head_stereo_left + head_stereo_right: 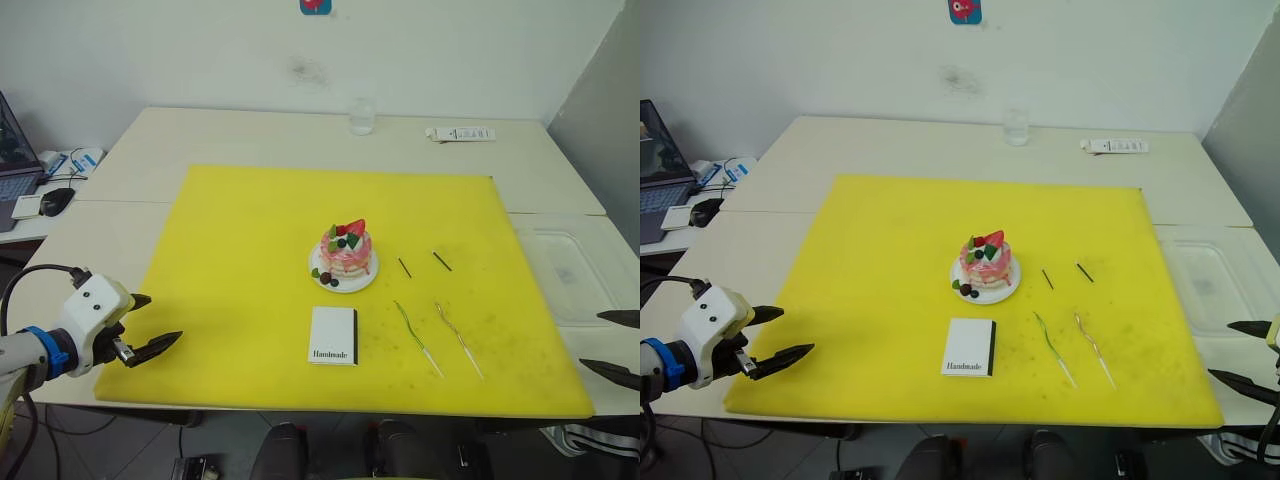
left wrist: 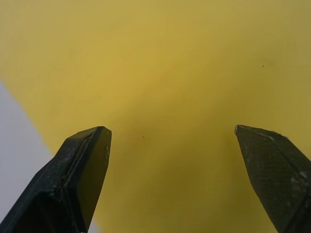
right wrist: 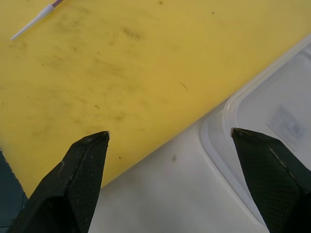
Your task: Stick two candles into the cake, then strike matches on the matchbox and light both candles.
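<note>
Both candles lie flat on the yellow mat, right of the matchbox and nearer than the cake. The right pincer, spread wide and empty, is best lowered across one candle's middle.

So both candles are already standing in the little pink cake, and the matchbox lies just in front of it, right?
Not quite. The two candles lie flat on the yellow mat, not in the cake, as the left eye view shows. The matchbox does lie just in front of the cake.
</note>
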Robot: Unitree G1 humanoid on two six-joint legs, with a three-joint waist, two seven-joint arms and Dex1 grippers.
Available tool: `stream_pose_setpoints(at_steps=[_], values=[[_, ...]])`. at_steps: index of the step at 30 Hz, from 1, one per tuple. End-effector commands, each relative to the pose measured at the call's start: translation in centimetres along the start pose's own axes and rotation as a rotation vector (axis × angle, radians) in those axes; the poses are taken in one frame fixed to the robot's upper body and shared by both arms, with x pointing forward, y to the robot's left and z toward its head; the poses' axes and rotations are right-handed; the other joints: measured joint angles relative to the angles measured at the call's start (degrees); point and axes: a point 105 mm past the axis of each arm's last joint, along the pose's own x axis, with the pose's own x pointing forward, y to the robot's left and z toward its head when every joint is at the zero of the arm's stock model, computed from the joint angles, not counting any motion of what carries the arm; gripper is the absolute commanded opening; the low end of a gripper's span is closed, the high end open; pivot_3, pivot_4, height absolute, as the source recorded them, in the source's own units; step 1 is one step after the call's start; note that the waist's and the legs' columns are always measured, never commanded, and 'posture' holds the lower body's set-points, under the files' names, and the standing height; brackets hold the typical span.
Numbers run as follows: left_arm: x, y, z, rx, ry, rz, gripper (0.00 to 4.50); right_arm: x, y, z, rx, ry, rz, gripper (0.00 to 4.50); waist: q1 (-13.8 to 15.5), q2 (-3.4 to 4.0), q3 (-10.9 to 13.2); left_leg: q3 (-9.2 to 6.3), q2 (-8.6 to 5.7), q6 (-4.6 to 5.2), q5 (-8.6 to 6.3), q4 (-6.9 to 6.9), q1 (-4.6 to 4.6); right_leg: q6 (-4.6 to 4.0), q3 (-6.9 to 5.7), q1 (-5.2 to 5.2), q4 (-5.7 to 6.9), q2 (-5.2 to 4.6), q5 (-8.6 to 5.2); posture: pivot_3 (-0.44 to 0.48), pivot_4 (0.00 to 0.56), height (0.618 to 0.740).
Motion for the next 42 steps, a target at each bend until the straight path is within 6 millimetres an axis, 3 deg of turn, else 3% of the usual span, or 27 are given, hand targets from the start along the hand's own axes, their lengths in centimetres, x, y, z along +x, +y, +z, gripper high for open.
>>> stream_pose_setpoints(at_steps=[1, 18, 27, 33, 42], values=[[-0.7, 1.0, 0.7, 0.015, -0.005, 0.028, 4.50, -0.2, -0.4, 1.0, -0.040, -0.010, -0.009, 4.19, 0.00, 0.00, 0.00, 0.00, 0.00, 0.00, 0.00, 0.00, 0.00, 0.00, 0.00, 0.00, 0.00, 0.00, 0.00, 0.000, 0.150, 0.740], [-1.4, 1.3, 2.6, -0.035, -0.135, -0.035, 4.50, 1.2, -0.6, 2.5, -0.055, -0.043, 0.020, 4.19, -0.04, 0.02, 0.02, 0.00, 0.01, 0.00, 0.00, 0.01, 0.01, 0.01, -0.01, -0.01, 0.02, 0.01, 0.00, 0.000, 0.150, 0.740], [-1.1, 0.5, 3.2, -0.044, -0.177, -0.076, 4.50, 1.5, -0.7, 2.7, -0.064, -0.051, 0.025, 4.19, -0.03, 0.02, 0.02, 0.00, 0.00, 0.00, 0.00, 0.01, 0.00, 0.01, 0.00, 0.00, 0.02, 0.00, 0.00, 0.000, 0.150, 0.740], [-0.7, -2.4, 5.1, -0.086, -0.208, -0.239, 4.50, 1.5, -0.8, 3.8, -0.080, -0.075, 0.033, 4.19, -0.04, 0.02, 0.02, 0.01, 0.00, 0.00, 0.00, 0.03, 0.00, 0.02, 0.00, 0.01, 0.03, 0.00, 0.00, 0.000, 0.150, 0.740], [0.0, -9.5, 9.7, -0.051, -0.275, -0.595, 4.50, 1.8, 0.1, 7.4, -0.126, -0.160, 0.073, 4.19, -0.03, 0.03, 0.03, -0.02, 0.00, -0.01, 0.00, 0.04, 0.00, 0.04, 0.00, 0.03, 0.06, 0.02, 0.01, 0.000, 0.150, 0.740]])
